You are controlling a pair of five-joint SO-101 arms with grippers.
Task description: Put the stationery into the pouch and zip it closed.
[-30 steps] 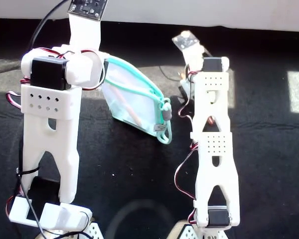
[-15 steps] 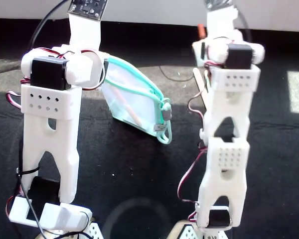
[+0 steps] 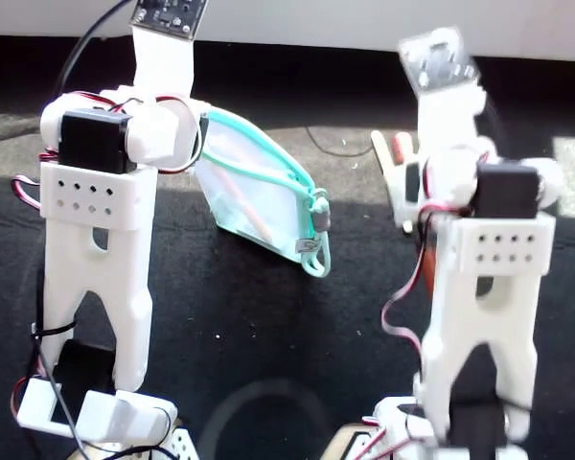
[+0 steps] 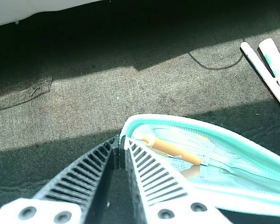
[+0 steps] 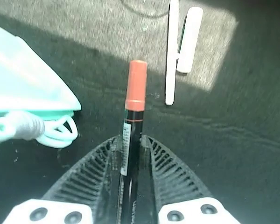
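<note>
A mint-green mesh pouch (image 3: 259, 196) lies open on the dark mat, with an orange pencil (image 4: 171, 149) inside. My left gripper (image 4: 119, 140) is shut on the pouch's rim (image 4: 144, 122) at one end of the opening. My right gripper (image 5: 130, 139) is shut on a black marker with an orange cap (image 5: 136, 88), held above the mat to the right of the pouch (image 5: 23, 79). The marker's cap (image 3: 401, 149) shows beside the right arm in the high view. Two white pens (image 5: 171, 51) (image 5: 189, 39) lie on the mat beyond the marker's tip.
The pouch's grey zipper pull and cord loop (image 5: 32, 128) sit at the corner nearest the right gripper. The white pens (image 4: 266, 65) lie in a sunlit patch of the mat. A pale wall edge (image 3: 297, 19) borders the far side.
The right arm has lifted and swung right and back toward the camera, carrying the marker. The left arm and the pouch have stayed still.
</note>
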